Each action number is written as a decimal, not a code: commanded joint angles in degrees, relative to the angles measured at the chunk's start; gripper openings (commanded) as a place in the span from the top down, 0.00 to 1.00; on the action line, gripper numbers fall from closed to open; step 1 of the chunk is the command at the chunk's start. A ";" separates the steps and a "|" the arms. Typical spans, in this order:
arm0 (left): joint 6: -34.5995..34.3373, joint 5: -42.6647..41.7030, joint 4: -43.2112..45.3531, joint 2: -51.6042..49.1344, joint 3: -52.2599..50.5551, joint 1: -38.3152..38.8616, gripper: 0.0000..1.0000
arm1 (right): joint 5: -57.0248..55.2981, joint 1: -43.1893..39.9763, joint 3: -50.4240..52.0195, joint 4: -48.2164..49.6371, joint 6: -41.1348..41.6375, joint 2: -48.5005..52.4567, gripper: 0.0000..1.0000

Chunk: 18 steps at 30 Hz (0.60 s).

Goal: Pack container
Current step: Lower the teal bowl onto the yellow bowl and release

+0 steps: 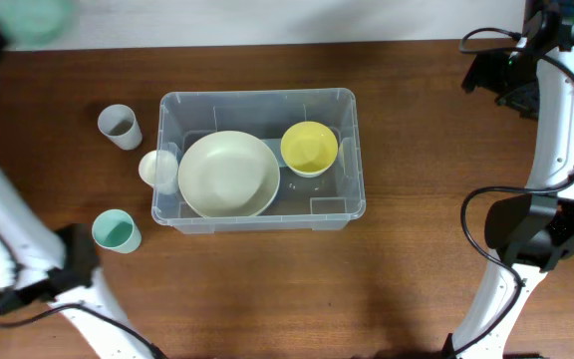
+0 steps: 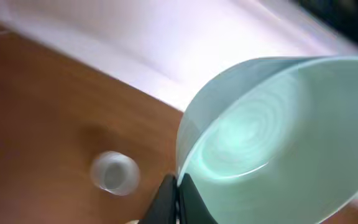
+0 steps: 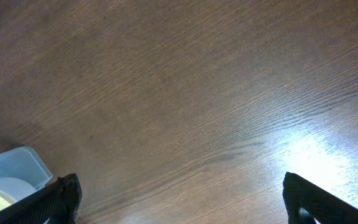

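Note:
The clear container stands mid-table and holds a large cream bowl and a small yellow bowl. High over the table's far left corner, my left gripper is shut on the rim of a pale mint bowl. That mint bowl is a blur in the overhead view. My right gripper hangs open over bare wood to the right of the container, with nothing between its fingers. A corner of the container shows at the lower left of the right wrist view.
Three cups stand left of the container: a grey cup, a cream cup touching the container's wall, and a teal cup. The grey cup lies to the right of my left gripper. The right arm runs along the right side.

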<state>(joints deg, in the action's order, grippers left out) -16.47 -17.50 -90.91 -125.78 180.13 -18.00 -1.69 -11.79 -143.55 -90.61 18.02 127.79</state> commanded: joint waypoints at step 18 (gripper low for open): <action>10.99 -2.23 -3.72 -21.24 -9.86 38.71 0.99 | -0.87 0.13 0.15 0.04 0.39 0.48 0.01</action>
<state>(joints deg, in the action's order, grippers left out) -6.59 -19.31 -93.86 -146.10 170.06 20.08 -1.67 -11.79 -143.55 -90.61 18.02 127.79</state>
